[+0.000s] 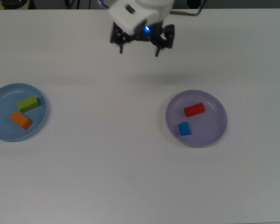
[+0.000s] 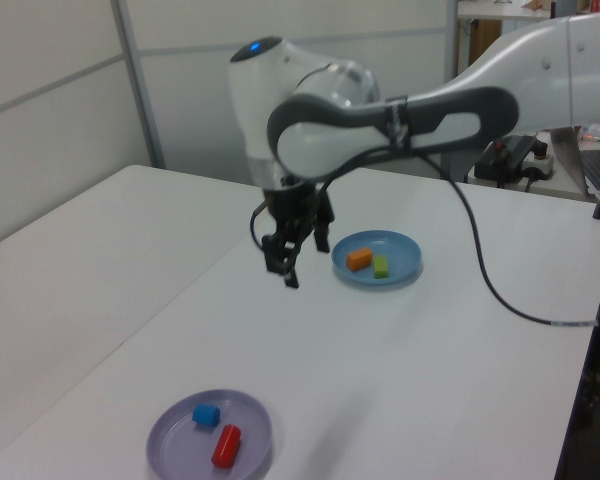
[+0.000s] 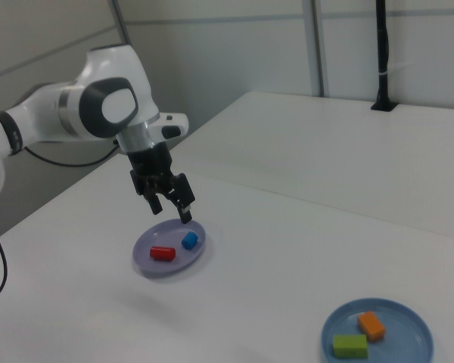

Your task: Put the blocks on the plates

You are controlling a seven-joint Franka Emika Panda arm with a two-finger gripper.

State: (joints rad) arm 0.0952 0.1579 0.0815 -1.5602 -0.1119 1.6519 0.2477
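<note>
The lavender plate (image 1: 210, 135) (image 2: 175, 450) (image 3: 147, 265) holds the red block (image 1: 194, 109) (image 2: 225, 446) (image 3: 163, 253) and the blue cube (image 1: 185, 129) (image 2: 206, 414) (image 3: 189, 240). On the light blue plate (image 1: 0, 133) (image 2: 405, 265) (image 3: 416, 348) lie the green block (image 1: 28, 103) (image 2: 381, 266) (image 3: 349, 345) and the orange block (image 1: 21, 120) (image 2: 359, 259) (image 3: 371, 325). My gripper (image 1: 138, 49) (image 2: 287, 267) (image 3: 172, 209) hangs open and empty high above the table, away from both plates.
The white table (image 1: 107, 177) carries only the two plates. The arm's black cable (image 2: 490, 290) loops over the table in the left view. A black post (image 3: 381, 53) stands at the table's far edge in the right view.
</note>
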